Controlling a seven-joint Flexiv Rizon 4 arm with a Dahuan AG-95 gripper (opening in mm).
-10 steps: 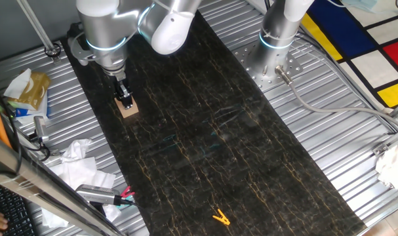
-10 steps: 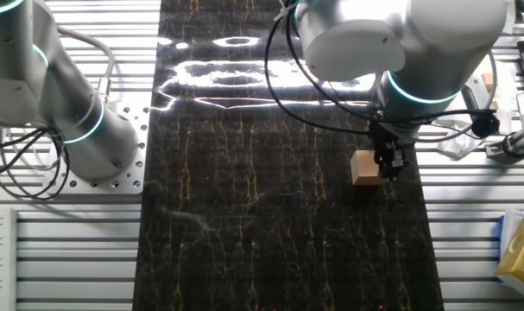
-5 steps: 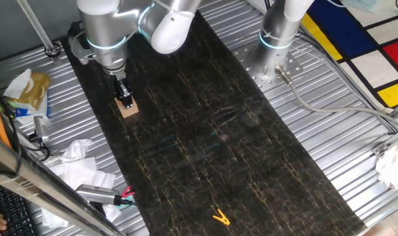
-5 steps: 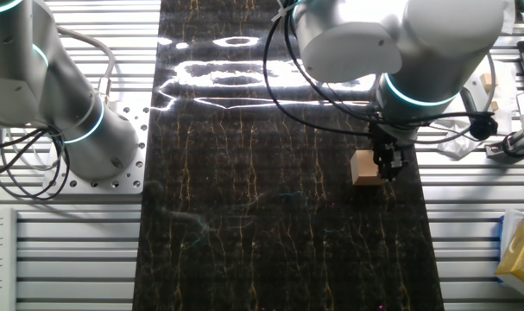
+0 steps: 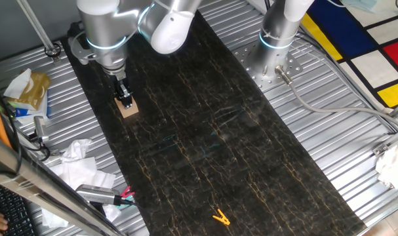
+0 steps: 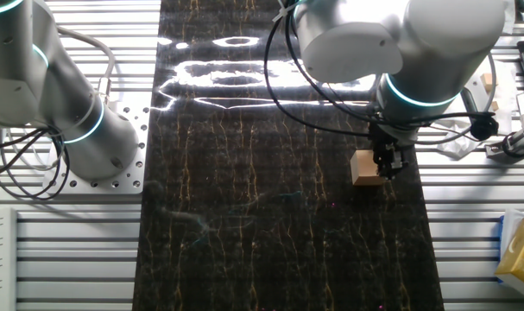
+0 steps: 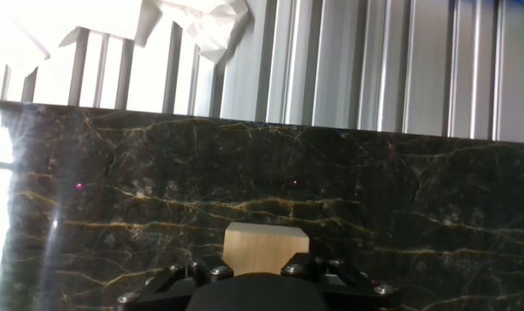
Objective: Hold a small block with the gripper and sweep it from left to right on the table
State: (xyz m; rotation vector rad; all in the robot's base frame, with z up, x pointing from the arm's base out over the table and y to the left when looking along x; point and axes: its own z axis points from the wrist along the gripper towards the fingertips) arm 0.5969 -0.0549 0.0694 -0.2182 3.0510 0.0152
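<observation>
The small block (image 5: 128, 109), a light tan wooden cube, sits on the black marble table (image 5: 205, 131) close to its left edge. The gripper (image 5: 125, 99) stands straight down over it, its black fingers on either side of the block. In the other fixed view the block (image 6: 364, 168) rests on the table (image 6: 244, 216) with the gripper (image 6: 387, 161) at its right side. In the hand view the block (image 7: 265, 244) fills the gap between the jaws of the gripper (image 7: 257, 266), flat on the table (image 7: 417, 207). The jaws look shut on it.
A yellow clip (image 5: 219, 217) lies at the table's near end. A second silver arm's base (image 5: 275, 58) stands on the ribbed metal to the right. Crumpled paper (image 5: 77, 164) and tools lie left of the table. White paper (image 7: 201, 22) lies beyond the table edge.
</observation>
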